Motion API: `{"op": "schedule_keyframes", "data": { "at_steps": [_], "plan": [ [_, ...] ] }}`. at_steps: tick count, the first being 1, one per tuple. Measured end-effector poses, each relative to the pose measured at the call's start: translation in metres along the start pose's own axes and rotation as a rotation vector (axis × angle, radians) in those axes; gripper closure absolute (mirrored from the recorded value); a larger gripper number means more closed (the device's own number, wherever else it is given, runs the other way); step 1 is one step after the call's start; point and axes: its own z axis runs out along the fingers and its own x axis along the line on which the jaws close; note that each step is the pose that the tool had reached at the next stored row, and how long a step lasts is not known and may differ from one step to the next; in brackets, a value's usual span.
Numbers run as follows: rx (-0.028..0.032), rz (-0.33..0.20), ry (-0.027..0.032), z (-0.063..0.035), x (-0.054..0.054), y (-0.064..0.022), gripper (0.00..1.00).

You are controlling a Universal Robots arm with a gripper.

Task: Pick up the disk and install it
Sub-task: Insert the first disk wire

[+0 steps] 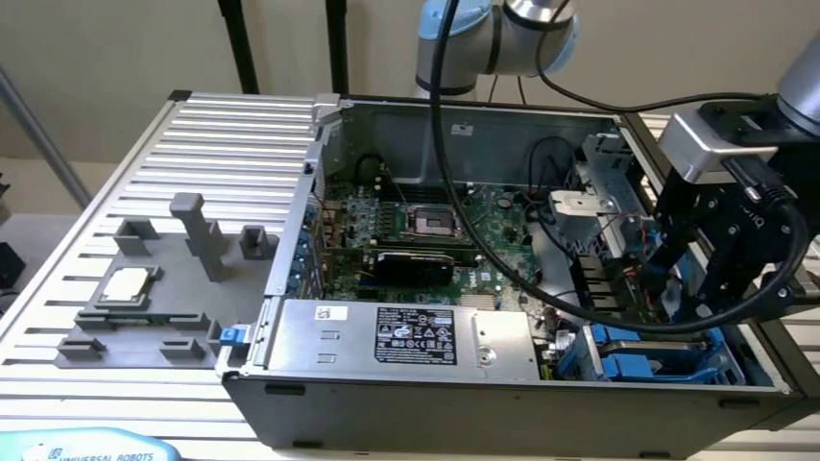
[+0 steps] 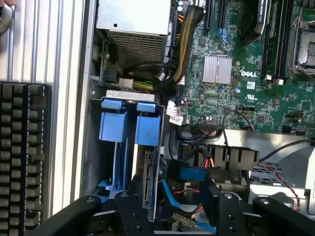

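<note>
Conceivably, with the gripper (image 2: 174, 199) spread open astride the disk (image 2: 148, 179), the disk could be left half-seated in the blue cage (image 2: 113, 125) or be knocked askew.

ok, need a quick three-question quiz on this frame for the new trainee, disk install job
1. True or false: the disk lies flat on the table outside the PC case.
2. What rests on the grey fixture at the exterior view's left? A) a small square silver chip B) a screwdriver C) a fan
3. Fill in: the hand has its fingers ___, one on each side of the disk's edge.
Key: 1 false, the disk stands on edge in the blue drive cage inside the case. 2 A. 3 open.
</note>
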Motion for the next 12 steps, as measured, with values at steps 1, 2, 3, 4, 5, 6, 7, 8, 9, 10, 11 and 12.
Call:
{"op": "schedule_keyframes", "data": {
  "at_steps": [1, 2, 3, 4, 5, 6, 7, 8, 9, 10, 11, 12],
  "plan": [
    [0.0000, 0.000, 0.0001, -0.0004, 0.001, 0.0002, 0.42],
    [0.0000, 0.000, 0.0001, -0.0016, 0.002, 0.0002, 0.42],
    [0.0000, 0.000, -0.0002, -0.0038, 0.003, 0.0004, 0.42],
    [0.0000, 0.000, -0.0004, -0.0066, 0.004, 0.0006, 0.42],
    [0.0001, 0.000, -0.0012, -0.0108, 0.005, 0.0008, 0.42],
    [0.0001, 0.000, -0.0021, -0.0134, 0.006, 0.0010, 0.42],
    [0.0001, 0.000, -0.0026, -0.0152, 0.008, 0.0011, 0.42],
    [0.0000, 0.000, -0.0030, -0.0160, 0.010, 0.0012, 0.42],
    [-0.0007, 0.000, -0.0034, -0.0162, 0.013, 0.0011, 0.42],
    [-0.0018, 0.000, -0.0038, -0.0162, 0.015, 0.0006, 0.42],
    [-0.0034, 0.000, -0.0038, -0.0163, 0.017, -0.0005, 0.42],
    [-0.0052, 0.000, -0.0039, -0.0164, 0.020, -0.0019, 0.42]
  ]
}}
